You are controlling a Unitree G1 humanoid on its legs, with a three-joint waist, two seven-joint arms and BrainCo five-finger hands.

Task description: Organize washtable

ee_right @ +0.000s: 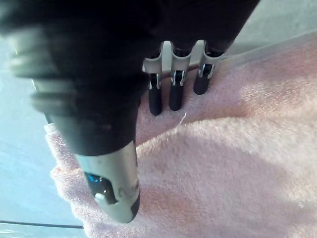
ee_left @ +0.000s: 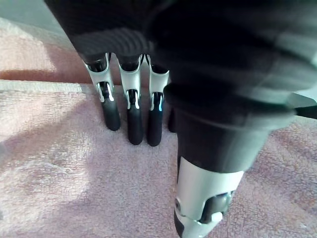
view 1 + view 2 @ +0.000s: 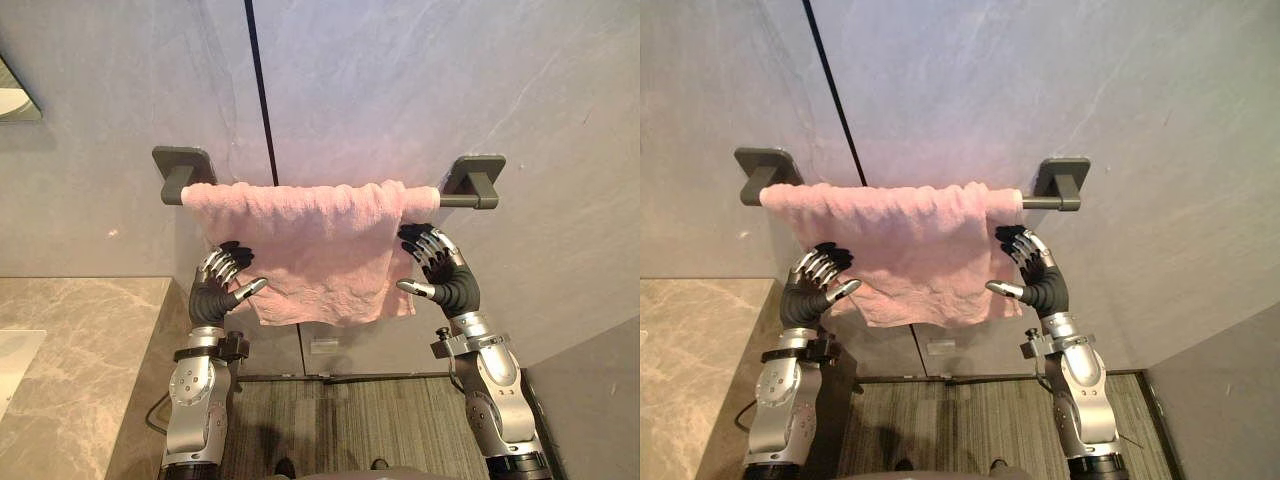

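Left hand (image 3: 218, 283) and right hand (image 3: 447, 272) are raised side by side at the wall, one at each side edge of a pink terry towel (image 3: 315, 245).

Left hand: fingers (image 2: 130, 121) are held nearly straight and close together, dark tips laid flat on the cloth. The thumb (image 2: 200, 198) is spread well apart, its tip at the towel's lower left edge. Nothing is clasped; the hand is wide.

Right hand: same posture, mirrored. Fingers (image 1: 175, 96) are extended, with tips pressed on the cloth near the towel's right edge. The thumb (image 1: 113, 186) is splayed towards the lower right edge. No pinch or wrap is seen, only contact.

The towel is draped over a dark grey horizontal towel bar (image 3: 458, 200), which is fixed to the wall by two square brackets. The towel's long axis runs left to right along the bar, with the free part hanging straight down. The cloth is bunched in folds along the top. It is spread from the left bracket almost to the right one, and a short bare length of bar is left at the right. The bottom hem is uneven, and the lower left corner is cut off at a slant.

A grey stone-look wall (image 3: 400, 90) with a black vertical seam is seen behind. A beige marble countertop (image 3: 90, 350) lies near left, and a grey striped floor (image 3: 340, 420) lies below.
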